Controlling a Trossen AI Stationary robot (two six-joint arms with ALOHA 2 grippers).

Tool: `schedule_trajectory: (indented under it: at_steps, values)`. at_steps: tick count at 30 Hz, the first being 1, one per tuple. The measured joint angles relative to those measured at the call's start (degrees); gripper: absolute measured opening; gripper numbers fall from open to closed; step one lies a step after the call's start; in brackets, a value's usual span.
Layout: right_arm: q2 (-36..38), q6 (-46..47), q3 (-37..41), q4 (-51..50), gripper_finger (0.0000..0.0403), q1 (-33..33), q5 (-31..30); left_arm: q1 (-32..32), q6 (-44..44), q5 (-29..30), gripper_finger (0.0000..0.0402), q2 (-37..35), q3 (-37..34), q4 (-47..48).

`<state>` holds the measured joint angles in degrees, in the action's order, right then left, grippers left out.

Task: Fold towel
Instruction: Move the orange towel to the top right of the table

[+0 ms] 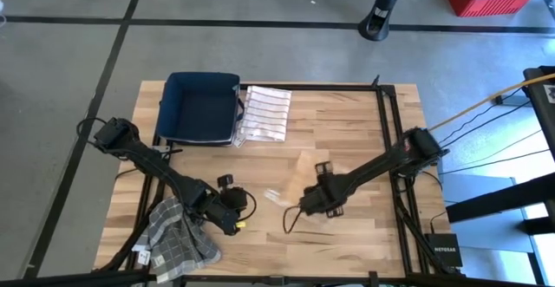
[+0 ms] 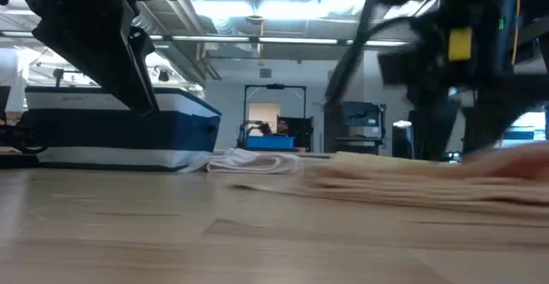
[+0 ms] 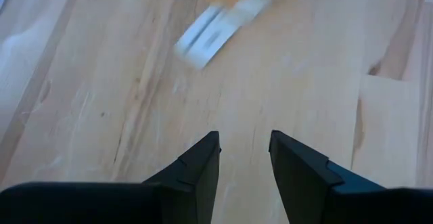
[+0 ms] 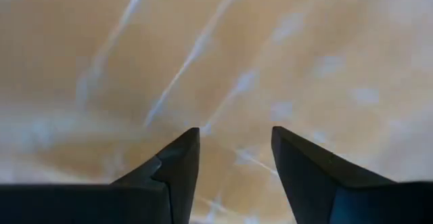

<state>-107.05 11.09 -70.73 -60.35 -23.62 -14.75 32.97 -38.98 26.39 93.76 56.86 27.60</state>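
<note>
A tan towel (image 1: pixel 301 174) with thin white stripes lies flat on the wooden table near its middle; it shows as a low folded layer (image 2: pixel 412 181) in the low view. My right gripper (image 1: pixel 312 202) hangs open just above the towel's near part, pointing steeply down, and striped tan cloth (image 4: pixel 237 61) fills its wrist view. My left gripper (image 1: pixel 234 215) stands open over bare wood left of the towel, whose striped corner (image 3: pixel 211 31) lies ahead of its fingers (image 3: pixel 203 163). Nothing is between either pair of fingers.
A navy bin (image 1: pixel 204 109) stands at the table's far left with a folded white striped towel (image 1: pixel 264 114) against its right side. A grey checked towel (image 1: pixel 178 239) lies crumpled at the near left corner. A black frame (image 1: pixel 386 140) runs along the table's right part.
</note>
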Motion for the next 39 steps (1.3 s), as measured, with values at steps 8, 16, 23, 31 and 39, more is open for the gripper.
schedule_trajectory:
  at_steps: [8, 16, 23, 31, 39]
  values:
    - [7.24, 17.24, -0.89, 2.14, 0.0186, -0.72, -1.29, 0.11, -1.43, 0.12, 0.0125, 0.00, 0.00, -0.16]
    - [8.61, 17.22, 13.12, 16.40, 0.0186, 0.88, 7.81, 0.96, -1.32, 0.09, 0.0125, 0.02, 0.00, -0.31]
    - [9.26, 12.83, 19.45, 24.86, 0.0186, 7.34, 9.64, 0.86, -1.07, 1.31, 0.0125, 0.07, 0.00, -0.72]
    - [11.43, 1.23, 20.82, 18.14, 0.0186, 19.00, 1.44, 0.86, -0.85, 1.38, 0.0125, 0.07, 0.00, -1.43]
    - [11.21, -14.20, 21.05, 16.08, 0.0186, 32.98, -6.63, 0.86, -0.63, 1.40, 0.0125, 0.07, 0.00, -1.47]
